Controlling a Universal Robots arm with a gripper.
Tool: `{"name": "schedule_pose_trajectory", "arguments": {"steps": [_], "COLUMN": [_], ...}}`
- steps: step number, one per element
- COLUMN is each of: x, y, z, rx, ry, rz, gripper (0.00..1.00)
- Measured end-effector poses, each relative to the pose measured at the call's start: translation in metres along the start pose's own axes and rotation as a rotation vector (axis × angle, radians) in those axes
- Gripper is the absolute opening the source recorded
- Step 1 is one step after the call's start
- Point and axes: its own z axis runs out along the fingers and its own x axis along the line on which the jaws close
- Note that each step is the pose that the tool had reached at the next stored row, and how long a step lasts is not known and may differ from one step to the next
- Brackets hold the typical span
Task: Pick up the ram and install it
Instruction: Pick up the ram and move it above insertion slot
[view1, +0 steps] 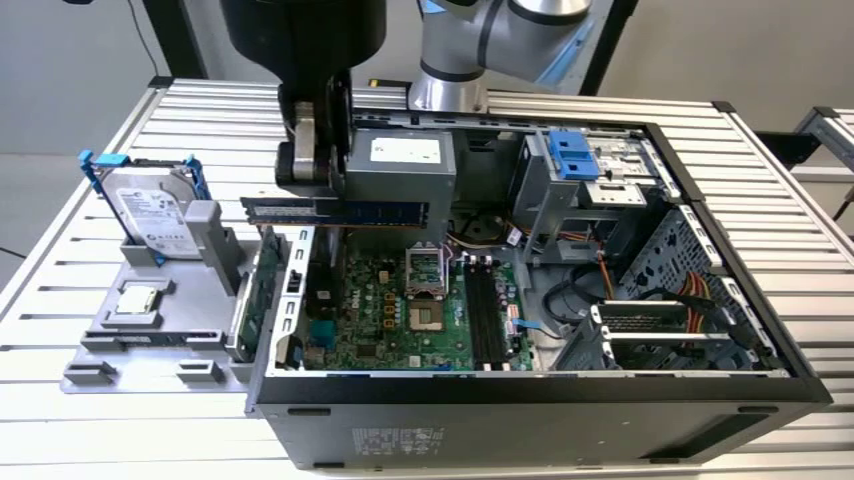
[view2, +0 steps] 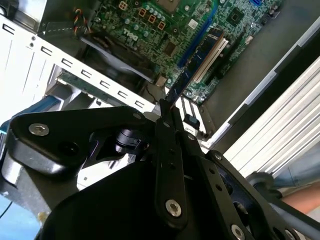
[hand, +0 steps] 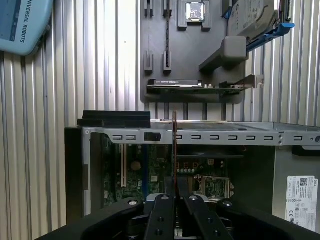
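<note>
In the exterior view my gripper (view1: 318, 198) is shut on the ram (view1: 380, 211), a long, thin blue stick held level by its middle. The stick hangs above the open computer case (view1: 534, 400), over the case wall on the exterior view's left and just in front of the grey power supply (view1: 394, 165). The black memory slots (view1: 487, 315) lie on the green motherboard (view1: 387, 315) below, toward the exterior view's right. Both wrist views show the ram, edge-on (view2: 177, 87) (hand: 174, 150) in the first and at a slant in the second, sticking out from between my shut fingers (view2: 165, 125) (hand: 162, 210).
A grey parts holder (view1: 147, 340) stands on the slatted table at the exterior view's left. It carries a hard drive (view1: 150, 215), a processor chip (view1: 138, 300) and a dark green expansion card (view1: 260, 290). Drive bays (view1: 587, 170) and cables (view1: 641, 290) fill the case's other side.
</note>
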Motion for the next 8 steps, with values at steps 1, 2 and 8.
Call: {"name": "schedule_pose_trajectory", "arguments": {"steps": [1,2,8], "x": [0.0000,0.0000,-0.0001], "y": [-0.0012,-0.0024,-0.0091], "z": [0.0000,0.0000,0.0000], "rx": [0.0000,0.0000,0.0000], "ry": [0.0000,0.0000,0.0000], "rz": [0.000,0.000,0.000], "gripper": [0.00,0.00,0.00]}}
